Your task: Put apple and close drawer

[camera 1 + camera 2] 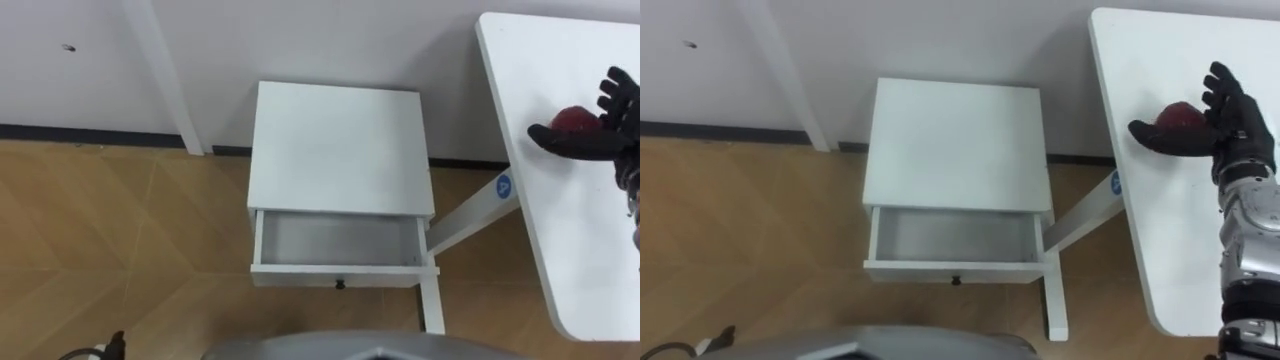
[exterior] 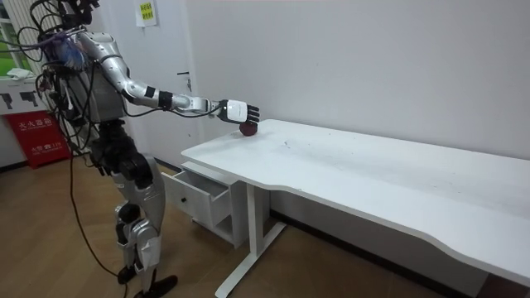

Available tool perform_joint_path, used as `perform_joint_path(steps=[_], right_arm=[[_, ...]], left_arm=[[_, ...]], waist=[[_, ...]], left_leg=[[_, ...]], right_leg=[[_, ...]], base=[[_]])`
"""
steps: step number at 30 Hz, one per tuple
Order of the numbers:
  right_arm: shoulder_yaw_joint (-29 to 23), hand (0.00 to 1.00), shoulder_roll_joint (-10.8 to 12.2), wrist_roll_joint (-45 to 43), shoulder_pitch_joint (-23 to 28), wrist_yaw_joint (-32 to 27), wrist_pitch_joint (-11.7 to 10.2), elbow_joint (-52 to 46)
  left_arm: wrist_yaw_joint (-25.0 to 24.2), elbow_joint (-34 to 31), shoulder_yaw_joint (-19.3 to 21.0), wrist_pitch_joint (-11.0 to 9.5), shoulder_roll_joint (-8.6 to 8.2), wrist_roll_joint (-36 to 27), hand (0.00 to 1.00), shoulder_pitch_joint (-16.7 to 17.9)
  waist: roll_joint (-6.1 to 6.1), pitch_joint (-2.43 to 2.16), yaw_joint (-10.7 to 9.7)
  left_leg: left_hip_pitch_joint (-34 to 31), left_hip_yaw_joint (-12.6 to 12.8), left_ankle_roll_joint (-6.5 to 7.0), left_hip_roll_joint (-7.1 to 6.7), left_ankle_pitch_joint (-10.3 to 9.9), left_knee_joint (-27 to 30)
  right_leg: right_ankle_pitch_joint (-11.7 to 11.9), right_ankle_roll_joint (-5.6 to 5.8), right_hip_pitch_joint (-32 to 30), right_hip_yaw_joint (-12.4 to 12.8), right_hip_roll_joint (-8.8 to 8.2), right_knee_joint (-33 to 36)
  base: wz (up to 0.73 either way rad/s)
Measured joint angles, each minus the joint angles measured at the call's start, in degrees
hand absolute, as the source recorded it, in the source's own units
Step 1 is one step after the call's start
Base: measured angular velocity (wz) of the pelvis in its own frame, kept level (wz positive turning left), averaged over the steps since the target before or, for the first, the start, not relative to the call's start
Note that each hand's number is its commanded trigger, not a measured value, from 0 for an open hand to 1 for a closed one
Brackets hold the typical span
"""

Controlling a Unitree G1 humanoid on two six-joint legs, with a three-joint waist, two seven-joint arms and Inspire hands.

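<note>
Robot stands facing a small white bedside cabinet [image 1: 955, 145] against the wall. Its white drawer [image 1: 955, 268] is pulled open, with a small black knob [image 1: 956, 280] on the front. Round dark-red apple [image 1: 1180, 116] sits on the white desk [image 1: 1180, 230], near the end edge beside the cabinet, toward the wall-side corner. Right hand [image 1: 1230, 135] reaches over the desk, fingers released and spread, thumb stretched along the apple's near side. No grasp closed.

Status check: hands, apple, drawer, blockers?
Right hand open, thumb and fingers either side of apple on white table, not closed. Drawer open, nothing inside. No obstruction seen between table and drawer.
</note>
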Motion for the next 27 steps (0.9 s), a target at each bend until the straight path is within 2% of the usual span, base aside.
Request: perform_joint_path(steps=[8,12,13,14,16,20,25,26,27], right_arm=[[1.4,0.0,0.0,0.0,0.0,1.7,0.0,0.0],[1.8,0.0,0.0,-3.7,0.0,2.3,0.0,0.0],[1.8,0.38,0.0,-4.4,0.0,2.3,0.0,0.0],[1.8,0.56,0.0,-5.1,0.0,2.3,0.0,0.0],[1.8,1.0,0.0,-6.2,0.0,2.4,0.0,0.0],[1.8,1.0,0.0,-8.5,0.0,2.3,0.0,0.0],[2.4,1.0,0.0,-10.6,-0.1,1.9,-0.2,0.7],[2.4,1.0,0.0,-11.1,-0.1,1.8,-0.2,0.9],[2.9,1.0,0.0,-11.6,-0.2,1.5,-0.5,1.1]], left_arm=[[-0.3,0.0,-0.4,0.0,0.01,0.0,0.0,0.1],[-1.1,0.0,-0.4,0.0,0.03,0.1,0.0,0.1],[-1.1,0.0,-0.4,0.0,0.03,0.1,0.0,0.1],[-1.1,0.1,-0.4,0.0,0.03,0.1,0.0,0.0],[-1.1,0.1,-0.4,0.0,0.03,0.1,0.0,0.0],[-1.1,0.2,-0.4,0.0,0.03,0.1,0.0,-0.1],[-1.1,3.8,-1.6,0.1,0.1,0.1,0.0,-1.0],[-1.1,4.1,-2.0,0.1,0.11,0.1,0.0,-1.2],[-1.1,4.3,-2.4,0.1,0.18,0.1,0.0,-1.4]], waist=[[-0.22,0.05,0.0],[-0.7,-0.02,0.4],[-0.75,-0.04,0.6],[-0.89,-0.06,0.8],[-1.01,-0.05,1.1],[-1.0,-0.03,1.4],[-0.9,0.05,1.6],[-0.62,0.26,1.6],[-0.79,0.24,1.7]], left_leg=[[-0.1,0.0,-0.06,0.01,0.0,-0.5],[-0.1,0.0,-0.08,0.04,0.0,0.1],[-0.1,0.0,-0.08,0.04,0.0,0.1],[0.0,0.0,-0.08,0.03,0.0,0.1],[0.0,0.0,-0.08,0.03,0.0,0.1],[0.0,-0.1,-0.08,0.04,0.0,0.1],[0.0,-0.3,-0.09,0.05,0.0,0.1],[-0.1,-0.3,-0.09,0.05,0.0,0.1],[-0.1,-0.4,-0.09,0.05,0.0,0.0]], right_leg=[[0.0,0.0,0.1,0.0,0.07,0.1],[0.0,0.0,0.0,-0.1,0.08,0.1],[0.0,-0.01,0.0,-0.1,0.08,0.1],[0.0,0.0,0.0,-0.1,0.06,0.1],[0.0,-0.01,0.0,-0.1,0.05,0.0],[0.0,-0.01,0.1,-0.4,0.03,0.0],[0.0,-0.01,0.3,-0.7,0.05,0.0],[0.0,-0.02,0.3,-0.8,0.05,0.0],[0.0,-0.02,0.3,-0.9,0.05,0.0]], base=[[0.0],[0.0],[0.0],[0.0],[0.0],[0.0],[0.0],[0.0],[0.0]])
